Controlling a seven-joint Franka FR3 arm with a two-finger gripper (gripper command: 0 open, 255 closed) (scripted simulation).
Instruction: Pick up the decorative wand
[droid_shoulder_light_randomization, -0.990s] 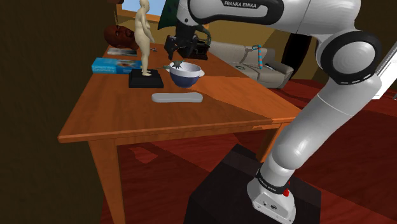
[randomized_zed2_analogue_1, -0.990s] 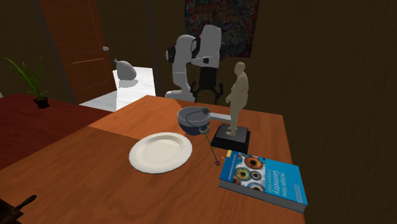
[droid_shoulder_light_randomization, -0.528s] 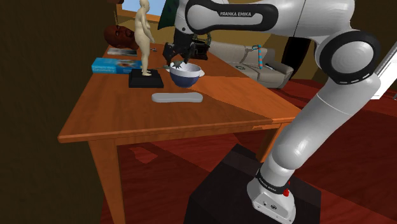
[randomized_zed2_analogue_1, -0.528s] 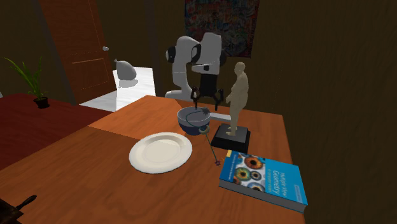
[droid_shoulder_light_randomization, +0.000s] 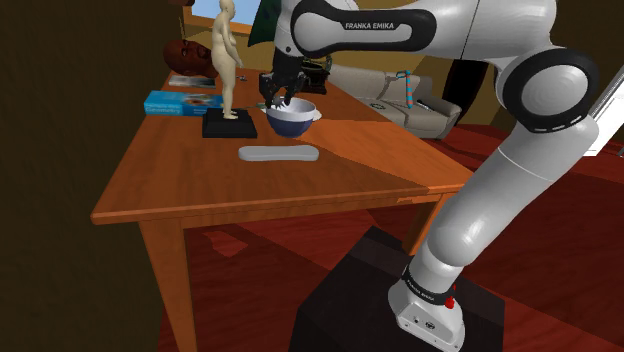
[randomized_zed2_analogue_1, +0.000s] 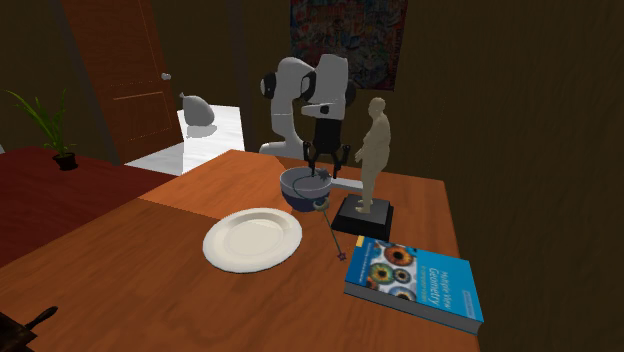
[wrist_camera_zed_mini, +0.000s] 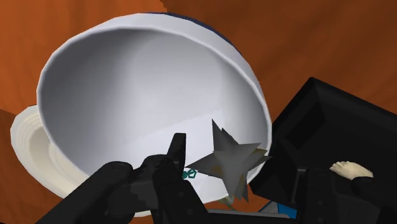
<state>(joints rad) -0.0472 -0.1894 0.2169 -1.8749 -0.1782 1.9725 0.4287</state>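
Note:
The decorative wand (randomized_zed2_analogue_1: 332, 232) is a thin stick with a grey star head (wrist_camera_zed_mini: 229, 162). The star leans on the rim of a bowl (randomized_zed2_analogue_1: 298, 190), blue outside and white inside (wrist_camera_zed_mini: 146, 95), and the stick slants down to the table toward the book. My gripper (randomized_zed2_analogue_1: 324, 168) is open and has come down over the bowl's rim (droid_shoulder_light_randomization: 277, 100). In the wrist view its fingers (wrist_camera_zed_mini: 176, 151) stand apart on either side of the star without clasping it.
A tan human figurine (droid_shoulder_light_randomization: 227, 60) on a black base (wrist_camera_zed_mini: 331, 127) stands right beside the bowl. A white plate (randomized_zed2_analogue_1: 252, 238), a book (randomized_zed2_analogue_1: 415, 280) and a flat grey oblong piece (droid_shoulder_light_randomization: 278, 153) lie on the wooden table (droid_shoulder_light_randomization: 200, 185). A sofa stands behind.
The gripper has turned and come down from above the bowl to the star at its rim. The wand, bowl and other things have stayed put.

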